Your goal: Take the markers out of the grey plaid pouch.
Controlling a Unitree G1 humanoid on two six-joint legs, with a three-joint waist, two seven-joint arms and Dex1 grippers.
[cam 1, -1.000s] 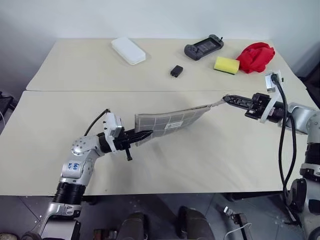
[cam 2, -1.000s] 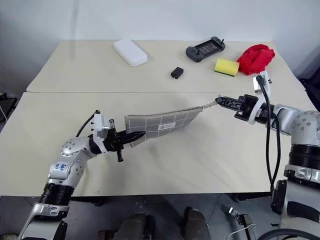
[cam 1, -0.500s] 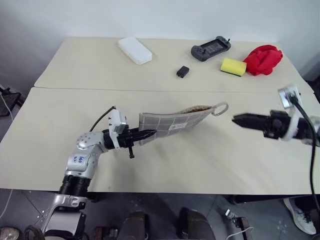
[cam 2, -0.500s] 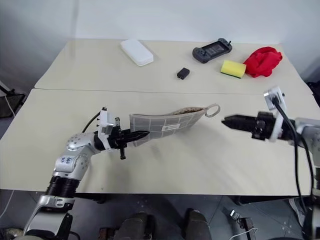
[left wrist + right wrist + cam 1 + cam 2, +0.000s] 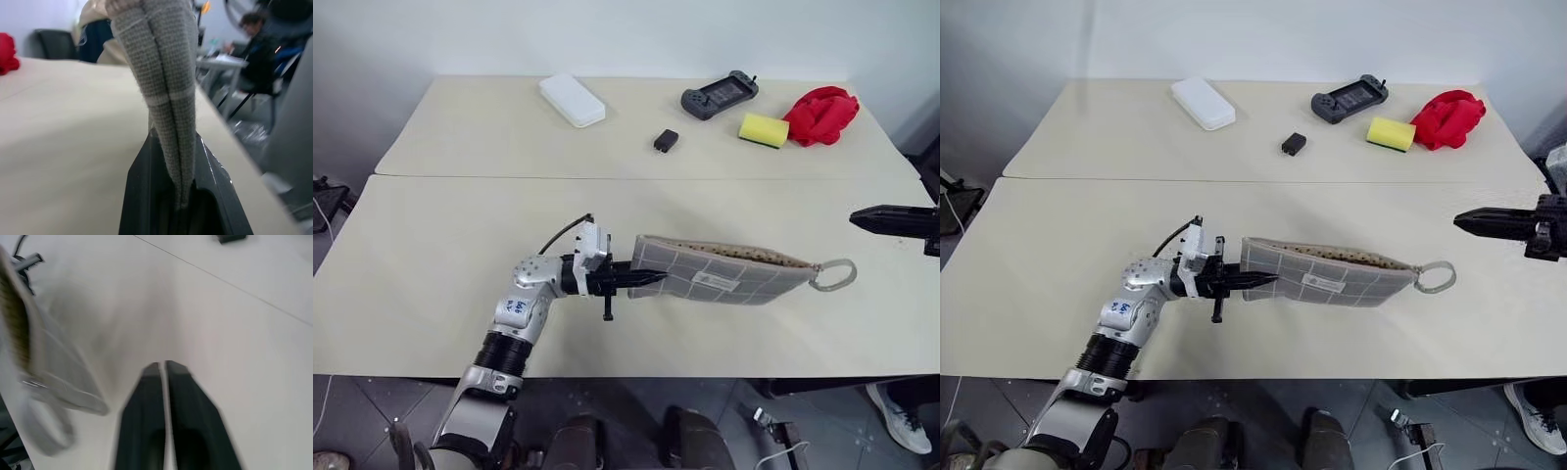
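Grey plaid pouch point(image 5: 724, 275) held out level over near table point(image 5: 431, 245), beige loop point(image 5: 833, 274) at free end, tan lining showing along top edge. Markers not discernible. My left gripper point(image 5: 641, 280) pinches pouch's end, pointing right. My right gripper point(image 5: 1469, 221) pressed together, empty, well apart; it has released loop and pulled back rightward.

Coarse woven cloth pouch point(image 5: 724, 277) is held above a smooth matt table point(image 5: 460, 225).
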